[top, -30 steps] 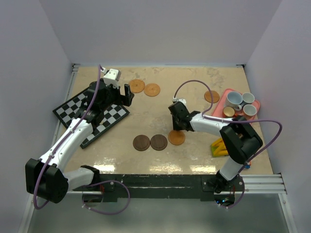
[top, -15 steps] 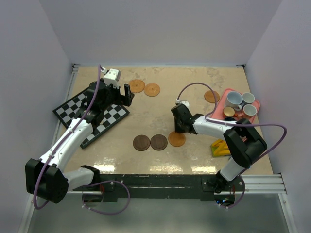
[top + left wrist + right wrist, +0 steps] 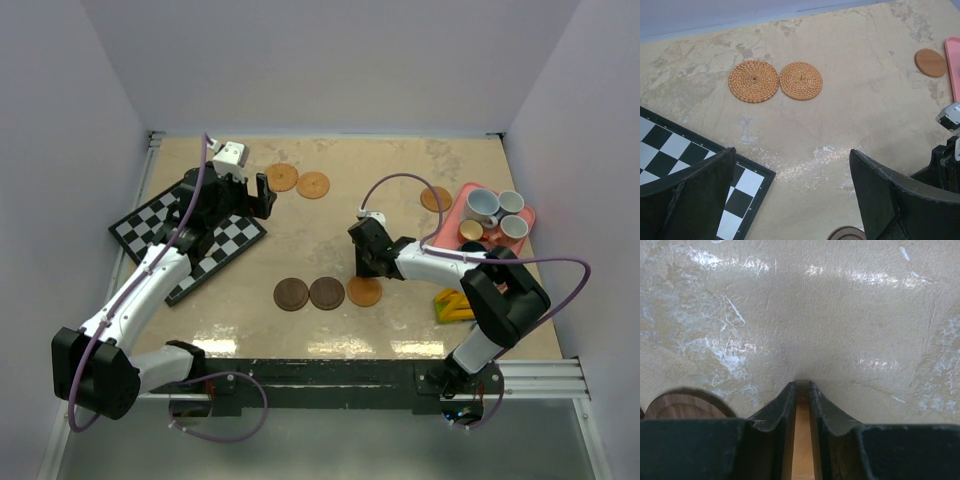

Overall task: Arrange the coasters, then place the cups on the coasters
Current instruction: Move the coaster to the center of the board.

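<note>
Right wrist view, my right claw (image 3: 801,386) nearly together, pressed on the rim of the orange-tan coaster (image 3: 801,440), coaster under my two fingers, just right of a dark brown coaster (image 3: 685,405), on the table (image 3: 840,315).

Beige table (image 3: 400,160), checkerboard (image 3: 230,235) left, pink tray (image 3: 530,213) right, woven coasters (image 3: 313,185) far, brown coasters (image 3: 291,294) near, perhaps yellow blocks (image 3: 452,303)

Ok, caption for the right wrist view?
Right hand nearly shut, tips down at the table, tan coaster showing in the gap, brown coaster lower left.
</note>
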Tool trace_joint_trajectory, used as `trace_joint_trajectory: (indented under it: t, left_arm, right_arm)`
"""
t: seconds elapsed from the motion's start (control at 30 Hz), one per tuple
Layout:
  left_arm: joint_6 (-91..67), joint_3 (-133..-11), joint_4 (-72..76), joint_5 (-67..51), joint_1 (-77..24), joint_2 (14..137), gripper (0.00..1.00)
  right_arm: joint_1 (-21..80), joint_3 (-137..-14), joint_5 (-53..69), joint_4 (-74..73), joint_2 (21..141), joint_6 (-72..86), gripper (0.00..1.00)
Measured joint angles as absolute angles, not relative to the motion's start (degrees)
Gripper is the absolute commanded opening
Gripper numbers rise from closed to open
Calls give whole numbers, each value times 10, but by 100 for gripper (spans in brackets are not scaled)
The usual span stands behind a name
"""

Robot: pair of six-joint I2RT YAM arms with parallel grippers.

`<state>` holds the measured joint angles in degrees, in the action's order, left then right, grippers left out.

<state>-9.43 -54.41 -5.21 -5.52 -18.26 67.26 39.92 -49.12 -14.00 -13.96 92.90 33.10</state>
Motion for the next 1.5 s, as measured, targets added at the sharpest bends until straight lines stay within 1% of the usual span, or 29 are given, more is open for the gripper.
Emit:
trace_joint_trajectory:
  t: [0.07,0.13,0.27,0.5,0.63,0.7,0.87,0.9,0.93,0.97,1.17,1.5]
  left_arm:
    - [-94,-544,-52,-55,-184,673,100]
    - [-94,-544,-52,-55,-185,673,100]
    - [-94,-544,-52,-55,-186,673,100]
    - [-94,-544,-52,-55,-186,672,100]
    - [-94,-544,-52,-55,-188,672,100]
    - [-94,-544,-52,-56,-189,672,100]
    - [-94,-544,-52,-56,-189,672,100]
    - [-94,-544,-52,-55,-189,671,100]
    - [-95,-544,-52,-55,-189,671,100]
    - [-95,-544,-52,-56,-189,671,100]
    - [-95,-544,-52,-58,-189,671,100]
    - [-100,-544,-52,-62,-190,667,100]
  right_arm:
    - [401,-491,-140,-140,929,333,25]
    - [401,-494,-141,-149,927,333,25]
    - [396,-502,-156,-184,904,331,23]
    - [342,-497,-171,-207,833,322,23]
    - [338,-484,-168,-231,819,322,27]
    - [340,-483,-169,-244,821,325,27]
    - [344,-484,-189,-278,829,345,25]
    - [344,-484,-192,-283,829,349,23]
    - [344,-484,-196,-287,829,352,14]
    - [344,-484,-198,-292,829,356,11]
    - [354,-487,-200,-324,860,378,14]
    - [361,-484,-182,-345,861,389,12]
